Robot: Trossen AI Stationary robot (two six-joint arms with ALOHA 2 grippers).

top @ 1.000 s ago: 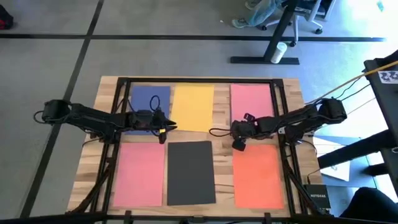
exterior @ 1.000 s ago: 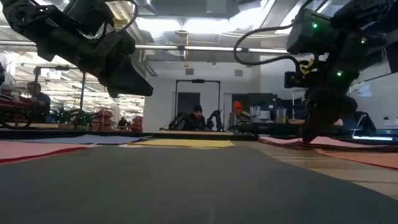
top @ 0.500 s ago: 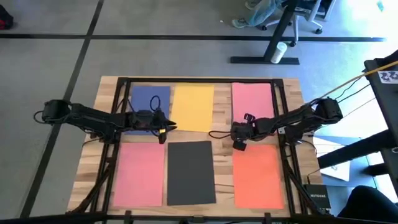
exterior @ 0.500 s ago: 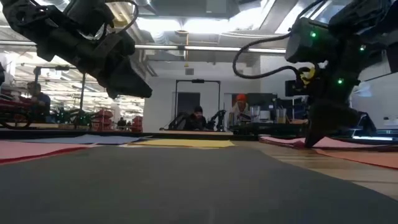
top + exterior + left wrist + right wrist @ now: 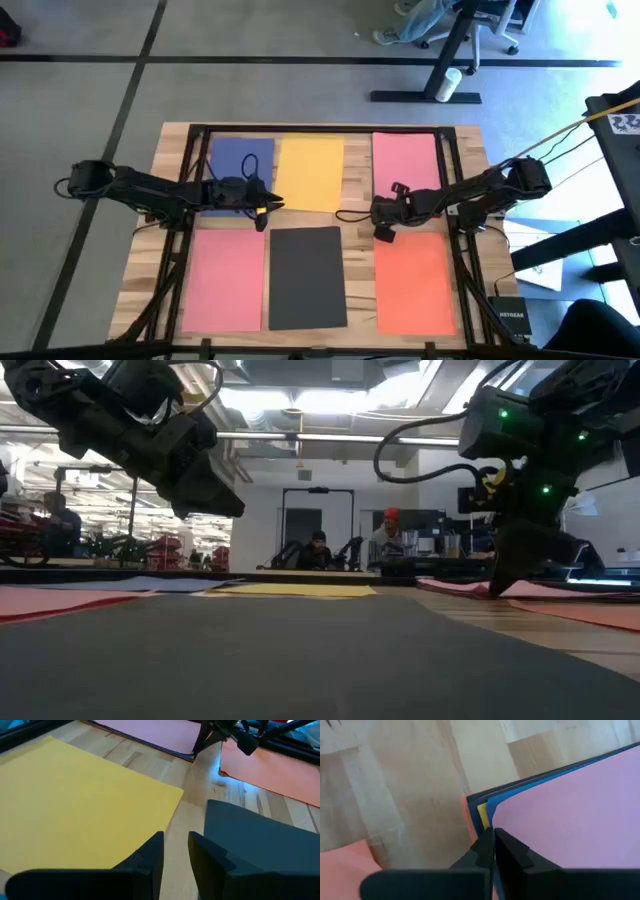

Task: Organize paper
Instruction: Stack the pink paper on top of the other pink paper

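The paper stack (image 5: 406, 163) lies at the table's far right corner. The right gripper (image 5: 492, 851) has stayed at its near corner, fingers pinched together, so sorting waits. The left gripper (image 5: 175, 854) hangs slightly open.

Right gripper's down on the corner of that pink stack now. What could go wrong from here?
1. The right gripper is shut at the corner of a fanned stack: pink on top, with blue, yellow, orange and dark edges showing beneath. It may drag several sheets at once or leave them more skewed.
2. The orange sheet lies just beside that corner; a sideways pull might push it askew.
3. The left gripper hovers open between the yellow sheet and the dark sheet, so it could catch either edge.
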